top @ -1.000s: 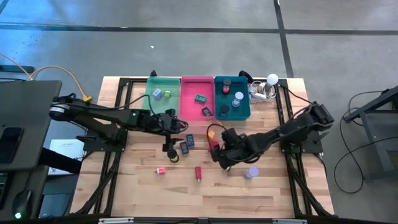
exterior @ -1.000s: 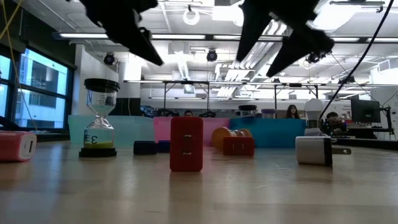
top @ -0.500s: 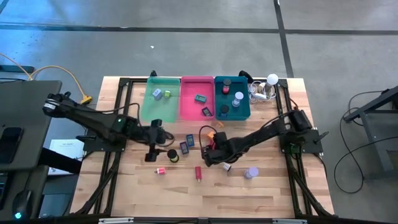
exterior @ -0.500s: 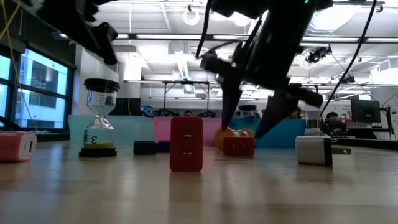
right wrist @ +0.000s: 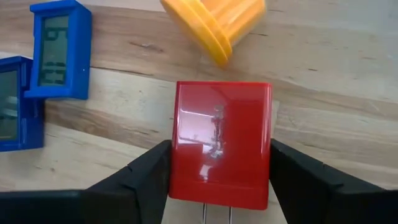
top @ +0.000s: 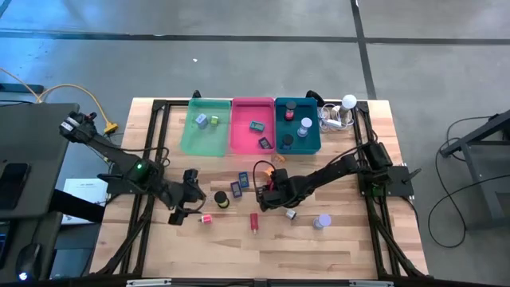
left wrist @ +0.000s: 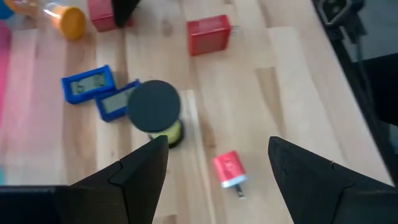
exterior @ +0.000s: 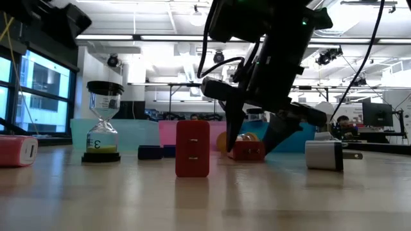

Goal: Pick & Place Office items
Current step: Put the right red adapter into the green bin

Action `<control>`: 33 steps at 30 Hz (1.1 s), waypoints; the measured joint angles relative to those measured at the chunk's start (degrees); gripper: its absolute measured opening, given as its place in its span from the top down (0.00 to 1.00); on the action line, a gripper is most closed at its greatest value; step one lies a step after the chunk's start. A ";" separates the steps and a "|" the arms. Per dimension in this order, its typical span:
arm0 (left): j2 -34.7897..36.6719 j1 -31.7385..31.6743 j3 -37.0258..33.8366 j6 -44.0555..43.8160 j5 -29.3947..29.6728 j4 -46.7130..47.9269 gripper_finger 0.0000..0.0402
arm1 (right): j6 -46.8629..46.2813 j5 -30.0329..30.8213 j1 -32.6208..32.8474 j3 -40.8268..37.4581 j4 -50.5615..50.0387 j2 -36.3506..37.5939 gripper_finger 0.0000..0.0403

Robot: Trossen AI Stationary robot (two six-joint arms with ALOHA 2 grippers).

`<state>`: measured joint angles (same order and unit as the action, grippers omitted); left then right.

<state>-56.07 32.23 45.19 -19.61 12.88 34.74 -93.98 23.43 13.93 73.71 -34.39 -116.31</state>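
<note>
three shallow plastic trays sit side by side at the far edge of the slatted wooden table (top: 343,239): the green tray (top: 185,142) holds two small items, one bluish-grey, one yellow-green; the pink tray (top: 241,142) holds two dark blue rectangular pieces; the teal tray (top: 312,142) holds a black round cap, a red piece, a pale cylinder and more dark pieces, details too small to tell. the rest of the office items are loose on the wood in front of the trays. the right gripper (top: 269,194) is low at mid-table with its flat black fingers (right wrist: 147,177) on either side of a glossy red rectangular charger block (right wrist: 220,144), two metal prongs showing at its near end; the jaws are narrow around it, and i cannot tell whether the pads are touching the sides. an orange plastic spool-shaped piece (right wrist: 214,23) lies tilted just beyond that block, and two blue rectangular plastic clips with grey display windows (right wrist: 57,48) lie beside it. the left gripper (top: 182,212) hovers over the near-left part of the table, jaws wide, holding nothing. ahead of it are a black-capped hourglass cylinder with yellow-green sand (left wrist: 155,113), a small red plug block with prongs (left wrist: 229,172) and a second red rectangular block (left wrist: 209,35) farther on. a lavender short cylinder (top: 321,222) lies near the right side, with a small grey-white adapter (top: 292,213) close by.
</note>
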 joint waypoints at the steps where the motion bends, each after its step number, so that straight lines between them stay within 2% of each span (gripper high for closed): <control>1: 0.00 0.73 0.00 -0.55 0.24 -0.01 0.33 | 0.86 0.28 0.00 0.00 -0.04 0.00 0.45; 3: 0.00 1.89 -0.10 -0.97 0.74 -0.02 0.33 | 2.22 0.77 0.00 0.00 -0.19 -0.01 0.49; 14: -1.88 6.34 -0.50 -1.88 0.93 -0.37 0.33 | 5.80 1.49 0.71 -0.10 -0.23 -0.12 0.49; 18: -4.37 7.16 -0.50 1.08 1.31 -0.57 0.33 | 8.92 -0.43 2.22 -0.35 1.34 1.33 0.49; 20: -5.56 7.16 -0.50 3.53 3.33 -0.53 0.33 | 10.30 -1.47 3.32 -0.50 2.56 2.91 0.49; 26: -6.99 7.57 -0.50 14.78 9.96 -4.05 0.33 | 16.95 -0.65 7.25 -0.37 10.94 9.74 0.49; 33: -7.42 10.72 -0.50 40.10 19.05 -19.67 0.33 | 29.61 -2.35 11.41 -0.16 27.81 13.88 0.49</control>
<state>-63.49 42.95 44.69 20.50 31.93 15.07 -64.37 21.07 25.34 73.55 -6.58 -102.43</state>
